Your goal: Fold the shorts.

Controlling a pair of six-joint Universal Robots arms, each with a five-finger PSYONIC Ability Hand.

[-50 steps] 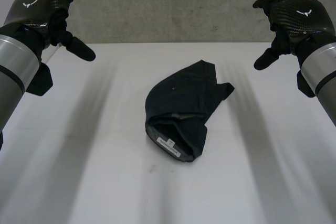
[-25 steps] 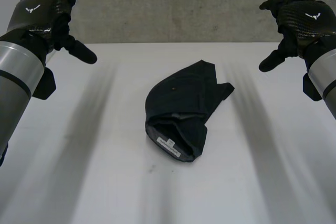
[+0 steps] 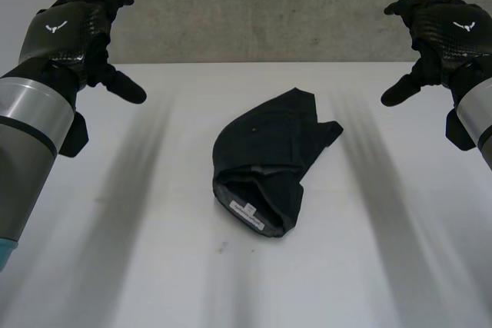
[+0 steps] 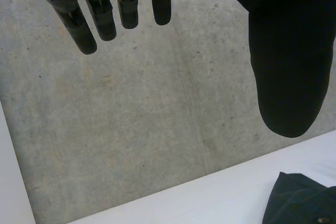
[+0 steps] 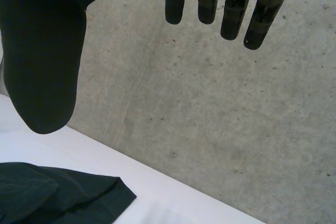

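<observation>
Over the last second the left hand (image 3: 73, 32) drifted a little inward and lower in the head view, its thumb tip ending nearer the shorts (image 3: 265, 151), and its forearm came to take up more of that side. The right hand (image 3: 442, 28) slid slightly outward, away from the shorts, above the table (image 3: 115, 251).
</observation>
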